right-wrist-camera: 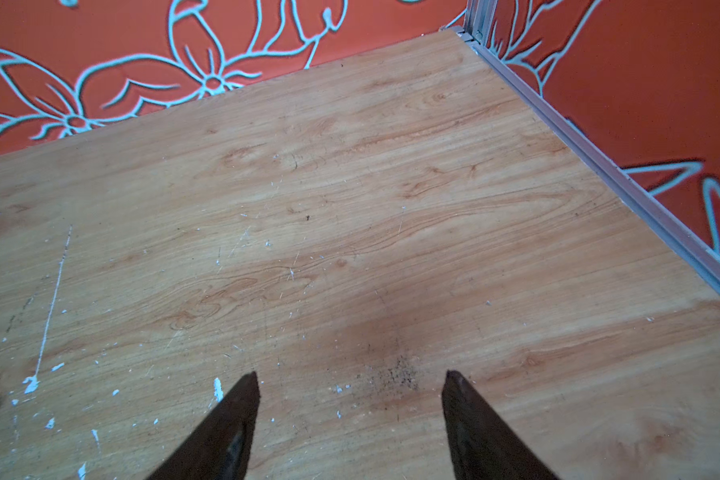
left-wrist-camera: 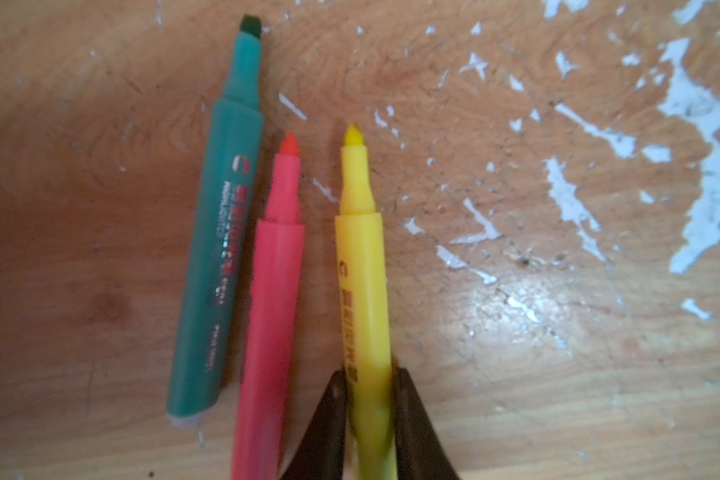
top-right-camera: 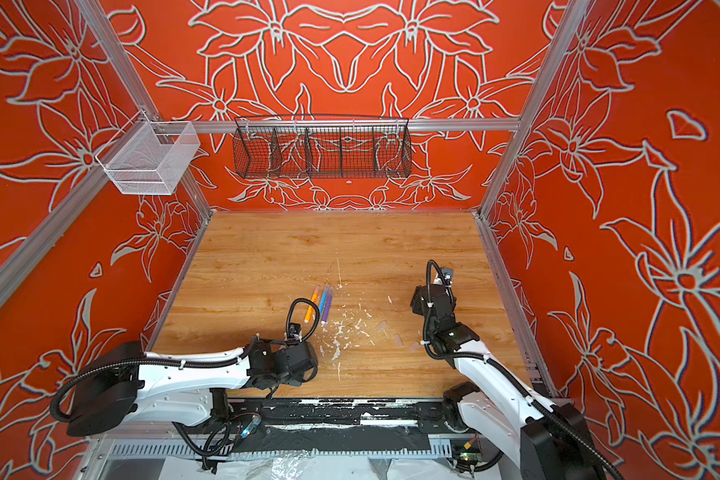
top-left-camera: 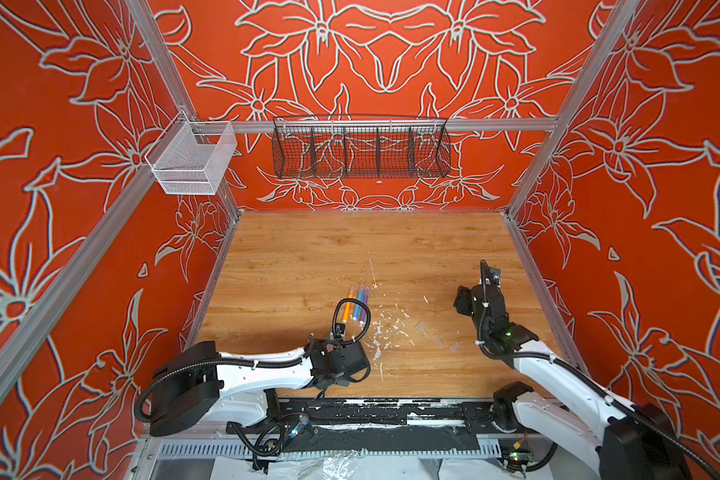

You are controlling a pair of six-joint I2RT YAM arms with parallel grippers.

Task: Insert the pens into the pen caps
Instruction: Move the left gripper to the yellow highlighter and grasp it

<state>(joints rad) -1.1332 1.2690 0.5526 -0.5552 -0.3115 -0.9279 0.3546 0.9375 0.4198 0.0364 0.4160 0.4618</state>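
Yellow plastic sits clamped in my left gripper (left-wrist-camera: 369, 373). Its two dark fingers (left-wrist-camera: 329, 415) press on either side of the yellow pen (left-wrist-camera: 364, 291), low on the barrel, and the tip is bare. I can't tell whether the pen is off the wood.

My landmark is the patch of white paint flecks (left-wrist-camera: 703, 145) on the wooden table (top-left-camera: 308, 249). Of the three pens under this wrist, the yellow one lies nearest the flecks. The pink pen (left-wrist-camera: 273, 311) lies just beside it on the far side, and the green pen (left-wrist-camera: 217, 257) is beyond that. All three are uncapped.

In both top views the left arm (top-left-camera: 267, 365) covers those three. An orange pen (top-left-camera: 347, 307), a blue pen (top-left-camera: 357, 301) and a purple pen (top-left-camera: 363, 309) lie side by side just left of the flecks (top-left-camera: 381, 328), towards the back wall. Three clear caps (top-left-camera: 438, 341) lie right of the flecks, between them and the right arm (top-left-camera: 495, 324).

My right gripper (right-wrist-camera: 351, 373) is spread wide over bare wood, grasping nothing, with the flecks (right-wrist-camera: 30, 382) well off to one side.
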